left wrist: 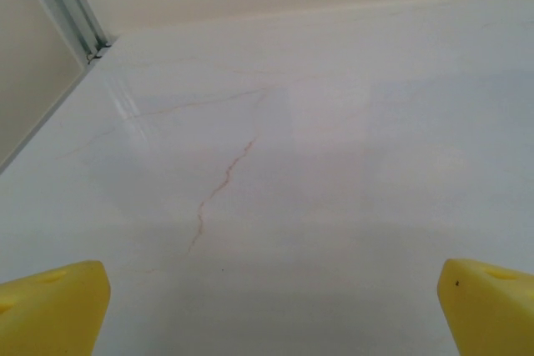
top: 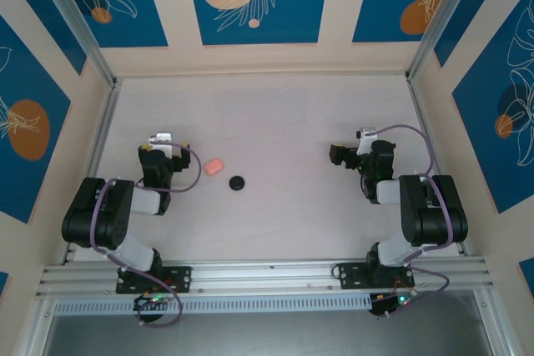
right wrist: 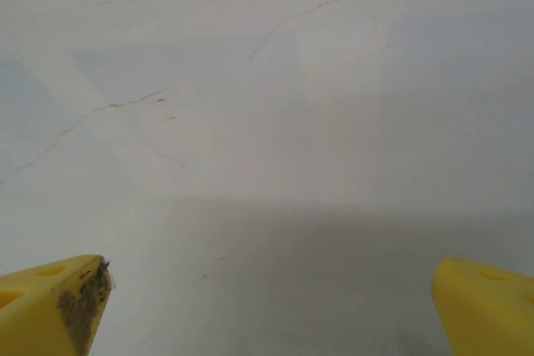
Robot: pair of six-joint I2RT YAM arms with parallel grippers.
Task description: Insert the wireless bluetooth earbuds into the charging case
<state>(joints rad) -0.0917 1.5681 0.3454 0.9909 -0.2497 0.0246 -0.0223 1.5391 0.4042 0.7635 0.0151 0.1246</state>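
The pink piece [top: 214, 167] lies just right of the left gripper [left wrist: 271, 310] (fingers spread wide); the right gripper [right wrist: 271, 306], likewise spread, sits farther off.

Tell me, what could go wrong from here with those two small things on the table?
The pink piece and the black piece are far smaller than the left tool beside them, so a grasp could slip or flick one away. They lie close together, so reaching for one might knock the other.
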